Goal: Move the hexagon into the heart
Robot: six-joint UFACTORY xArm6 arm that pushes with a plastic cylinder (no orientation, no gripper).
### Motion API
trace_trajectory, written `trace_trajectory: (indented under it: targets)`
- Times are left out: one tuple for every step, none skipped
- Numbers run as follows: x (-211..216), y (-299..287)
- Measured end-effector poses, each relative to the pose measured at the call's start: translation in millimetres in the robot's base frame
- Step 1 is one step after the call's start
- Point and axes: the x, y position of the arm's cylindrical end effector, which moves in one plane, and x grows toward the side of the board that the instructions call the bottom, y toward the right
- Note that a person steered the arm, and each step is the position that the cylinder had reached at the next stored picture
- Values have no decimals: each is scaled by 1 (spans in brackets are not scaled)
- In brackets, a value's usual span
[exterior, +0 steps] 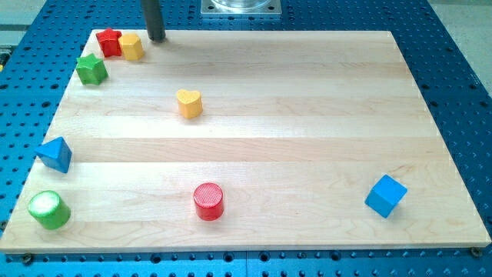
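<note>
A yellow hexagon block (131,46) sits near the board's top left corner, touching a red star block (109,41) on its left. A yellow heart block (189,102) lies lower and to the right, well apart from the hexagon. My tip (156,38) is at the top edge of the board, just to the right of the yellow hexagon, with a small gap between them.
A green star (91,69) lies below the red star. A blue triangle (55,154) is at the left edge. A green cylinder (48,209) is at bottom left, a red cylinder (208,201) at bottom centre, a blue cube (385,195) at bottom right.
</note>
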Motion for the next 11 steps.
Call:
trace_trajectory:
  targets:
    - [38, -20]
    - [68, -17]
    - [76, -6]
    - [163, -22]
    - [149, -60]
    - [114, -121]
    - [88, -130]
    - [40, -127]
    - [51, -101]
    - [92, -41]
    - [159, 24]
